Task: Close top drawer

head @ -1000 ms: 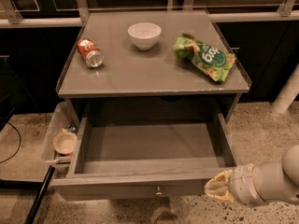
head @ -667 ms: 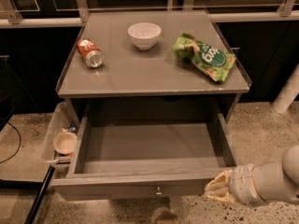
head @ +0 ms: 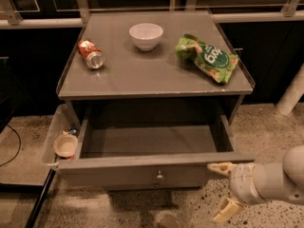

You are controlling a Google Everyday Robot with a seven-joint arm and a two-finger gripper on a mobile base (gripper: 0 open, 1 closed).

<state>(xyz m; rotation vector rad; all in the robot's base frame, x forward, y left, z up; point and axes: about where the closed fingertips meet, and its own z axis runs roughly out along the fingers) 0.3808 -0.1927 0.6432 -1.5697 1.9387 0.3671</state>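
The top drawer (head: pixel 118 171) of the grey cabinet stands pulled out and looks empty inside. Its flat front carries one small round metal knob (head: pixel 160 175) at the centre. My gripper (head: pixel 222 189) is at the lower right, in front of the right end of the drawer front. It is open, with the jaws spread one above the other. The upper fingertip (head: pixel 217 167) is at the front's right end, and the lower one (head: pixel 226 210) hangs over the floor. A lower drawer's front is partly in view.
On the cabinet top (head: pixel 142 80) lie a tipped soda can (head: pixel 91 54), a white bowl (head: pixel 146 35) and a green chip bag (head: pixel 207 58). A side bin (head: pixel 53 132) at the left holds a small bowl (head: pixel 65 145). A white post (head: pixel 292 96) stands at the right on the speckled floor.
The drawer front has moved back toward the cabinet a little. The gripper's fingers now show spread apart at the front's right end; earlier they looked bunched together.
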